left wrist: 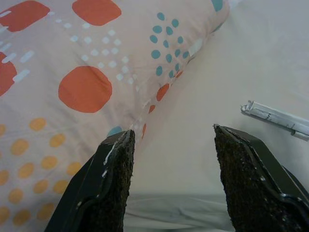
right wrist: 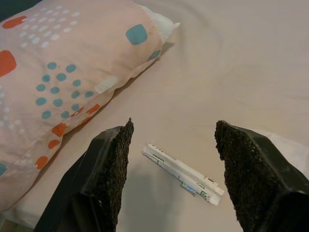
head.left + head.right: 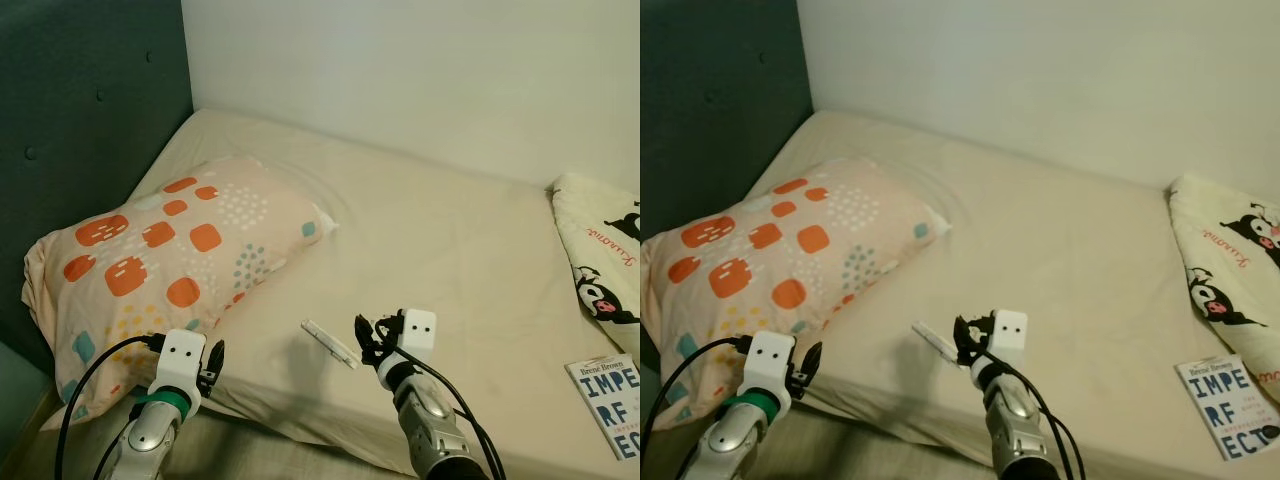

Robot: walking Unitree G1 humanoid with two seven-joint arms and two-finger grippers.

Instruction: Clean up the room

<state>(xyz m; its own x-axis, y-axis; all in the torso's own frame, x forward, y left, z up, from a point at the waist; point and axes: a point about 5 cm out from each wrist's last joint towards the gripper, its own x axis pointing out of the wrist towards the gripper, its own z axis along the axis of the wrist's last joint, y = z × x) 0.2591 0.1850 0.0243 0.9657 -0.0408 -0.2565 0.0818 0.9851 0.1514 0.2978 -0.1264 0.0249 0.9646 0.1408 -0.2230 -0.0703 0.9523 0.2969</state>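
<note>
Right wrist view: the right hand [image 2: 171, 179], fingers spread and empty, hovers well above a thin white stick [image 2: 183, 174] on the bed [image 3: 450, 250]. The stick's long axis runs from ten to four o'clock. The left hand [image 3: 212, 372], also open, hangs farther off by the patterned pillow [image 3: 170, 255] at nine o'clock.
</note>
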